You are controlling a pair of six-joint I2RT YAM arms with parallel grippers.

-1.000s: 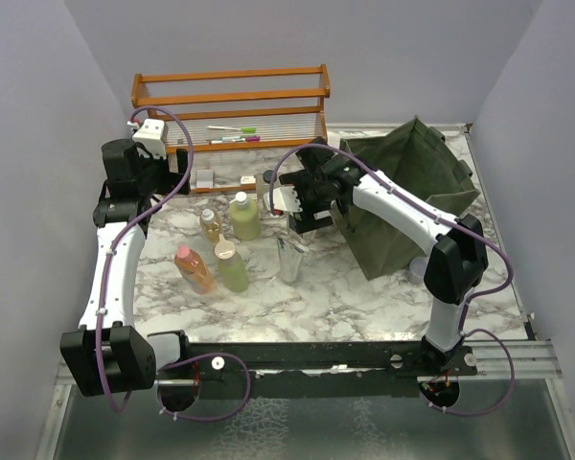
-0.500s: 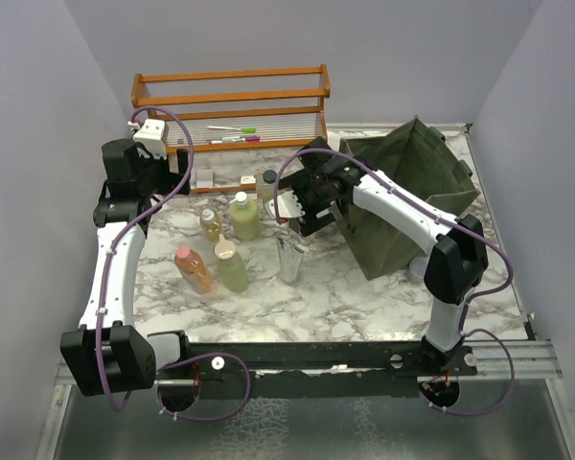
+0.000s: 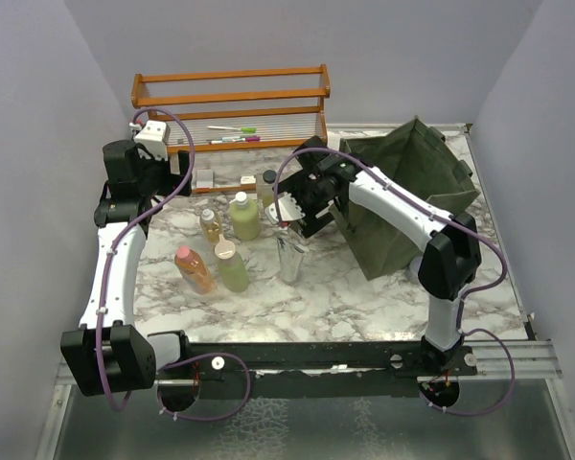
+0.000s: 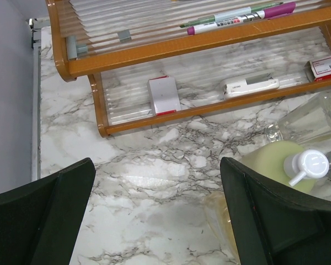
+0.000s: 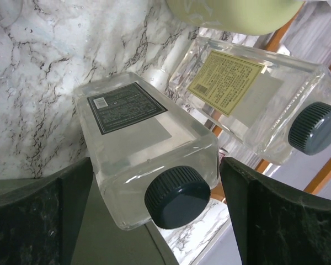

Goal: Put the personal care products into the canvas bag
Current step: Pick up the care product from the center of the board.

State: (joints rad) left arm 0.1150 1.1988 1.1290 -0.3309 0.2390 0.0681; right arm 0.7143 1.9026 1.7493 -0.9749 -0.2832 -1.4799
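My right gripper (image 5: 157,168) is open, its jaws standing either side of a clear square bottle (image 5: 146,146) with a black cap; a gap shows on the right side. A second clear black-capped bottle (image 5: 254,102) stands just beyond. From above, the right gripper (image 3: 286,203) hovers by the black-capped bottle (image 3: 268,181), left of the olive canvas bag (image 3: 412,187). On the marble stand a pale green pump bottle (image 3: 244,217), a small amber bottle (image 3: 211,226), an orange bottle (image 3: 194,269), a green bottle (image 3: 233,265) and a silver tube (image 3: 290,260). My left gripper (image 4: 157,165) is open over bare marble.
The orange wooden rack (image 3: 230,96) stands at the back left, holding pens (image 4: 237,16) and small white boxes (image 4: 164,95). In the left wrist view the pump bottle (image 4: 289,165) sits just beyond my right finger. Grey walls close in the table on both sides.
My right gripper has turned a little, almost in place, over the clear bottles. The left arm has not moved.
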